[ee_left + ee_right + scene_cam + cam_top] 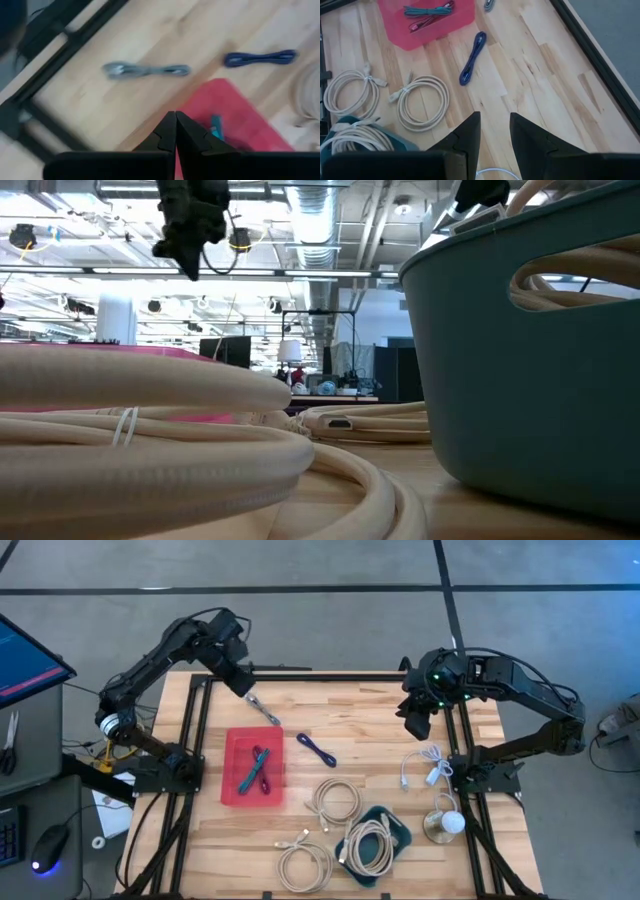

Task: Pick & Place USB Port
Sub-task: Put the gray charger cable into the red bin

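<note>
A grey bundled USB cable (263, 708) (145, 70) lies on the wooden table near its far left. My left gripper (246, 690) (175, 125) hangs shut above the table, just beside that cable, with nothing between its fingers. A blue bundled cable (316, 749) (472, 57) lies at the table's middle. The red bin (232, 745) (240, 112) holds a teal cable (249, 772) and a red cable (264, 772). My right gripper (417, 722) (495, 127) hangs open over the far right, and its fingers hold nothing.
A white cable (425, 765) lies at the right. Beige coiled cables (337, 800) (305, 862) lie near the front, and a teal basket (402, 833) holds another coil. A round lamp-like thing (446, 824) stands by the right frame. Black frame rails (200, 730) edge the table.
</note>
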`<control>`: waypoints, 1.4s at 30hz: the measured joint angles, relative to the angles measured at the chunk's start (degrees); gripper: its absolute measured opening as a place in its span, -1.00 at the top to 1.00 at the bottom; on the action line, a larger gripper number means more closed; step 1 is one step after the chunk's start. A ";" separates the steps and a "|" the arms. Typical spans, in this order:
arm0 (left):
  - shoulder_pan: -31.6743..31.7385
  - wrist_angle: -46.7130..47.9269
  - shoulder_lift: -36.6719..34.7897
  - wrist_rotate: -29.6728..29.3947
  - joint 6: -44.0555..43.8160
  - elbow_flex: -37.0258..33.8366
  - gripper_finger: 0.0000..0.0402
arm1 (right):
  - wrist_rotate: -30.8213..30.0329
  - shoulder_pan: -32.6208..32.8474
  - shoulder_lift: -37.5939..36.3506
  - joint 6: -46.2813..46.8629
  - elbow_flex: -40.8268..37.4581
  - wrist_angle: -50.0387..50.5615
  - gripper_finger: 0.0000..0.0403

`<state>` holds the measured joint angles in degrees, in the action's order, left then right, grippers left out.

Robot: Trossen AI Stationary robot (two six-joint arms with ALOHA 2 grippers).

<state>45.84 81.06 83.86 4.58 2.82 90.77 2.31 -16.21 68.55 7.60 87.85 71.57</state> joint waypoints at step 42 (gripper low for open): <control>-1.55 -31.99 -18.12 -14.22 67.89 -38.12 0.39 | -2.36 -0.41 0.00 1.49 0.00 -0.48 0.52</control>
<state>44.29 49.08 65.73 -9.64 70.71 52.65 -0.05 -16.62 68.55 9.08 87.85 71.09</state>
